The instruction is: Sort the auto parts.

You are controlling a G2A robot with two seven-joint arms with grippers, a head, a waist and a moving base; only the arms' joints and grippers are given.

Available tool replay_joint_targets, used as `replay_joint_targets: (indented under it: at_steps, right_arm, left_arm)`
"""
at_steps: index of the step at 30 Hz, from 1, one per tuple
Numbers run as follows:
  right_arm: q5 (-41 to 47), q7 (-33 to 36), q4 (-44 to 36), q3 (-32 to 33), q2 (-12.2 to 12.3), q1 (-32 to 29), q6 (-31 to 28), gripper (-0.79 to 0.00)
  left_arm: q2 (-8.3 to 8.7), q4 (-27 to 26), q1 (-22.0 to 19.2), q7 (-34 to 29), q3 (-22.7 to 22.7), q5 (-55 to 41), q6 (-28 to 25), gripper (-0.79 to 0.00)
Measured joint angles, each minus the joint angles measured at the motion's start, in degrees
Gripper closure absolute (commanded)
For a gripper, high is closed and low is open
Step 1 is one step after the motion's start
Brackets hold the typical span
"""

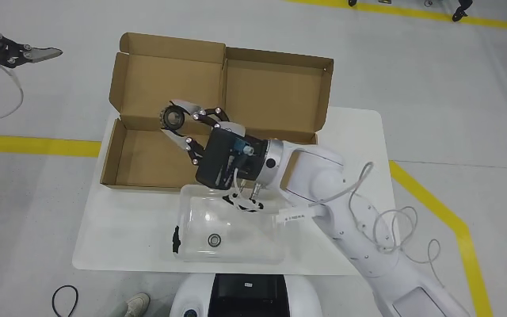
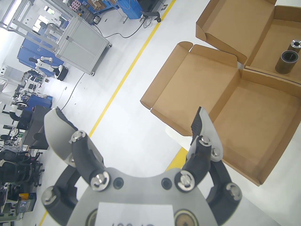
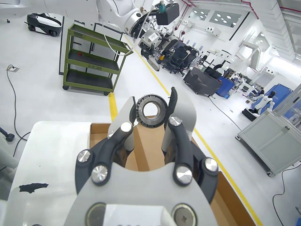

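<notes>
Right gripper (image 3: 152, 101) clamped on bearing (image 3: 140, 113) above empty cardboard box, other box (image 1: 170, 79) holding dark sleeve (image 2: 287, 62) and steel sleeve (image 2: 295, 46); clear bin (image 1: 255, 239) beside box; left gripper (image 2: 128, 118), fingers apart, off bench (image 1: 356, 158).
</notes>
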Motion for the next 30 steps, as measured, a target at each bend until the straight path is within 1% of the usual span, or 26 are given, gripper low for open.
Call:
replay_joint_targets:
  at_steps: [11, 20, 25, 30]
  right_arm:
    - [0.1, -0.8, 1.7, -0.1, -0.1, -0.8, -0.8, 0.000]
    - [0.2, -0.9, 4.4, -0.6, 0.0, -4.0, -0.5, 0.000]
    - [-0.4, -0.4, 7.6, -0.8, 0.1, -6.3, 0.3, 0.000]
    - [0.0, -2.9, 12.5, -1.4, -0.1, -6.6, 1.0, 0.000]
  left_arm:
    - [0.00, 0.0, 0.0, 0.0, 0.0, 0.0, 0.0, -0.785]
    - [0.00, 0.0, 0.0, 0.0, 0.0, 0.0, 0.0, -0.785]
    - [0.00, 0.0, 0.0, 0.0, 0.0, 0.0, 0.0, -0.785]
    - [0.00, 0.0, 0.0, 0.0, 0.0, 0.0, 0.0, -0.785]
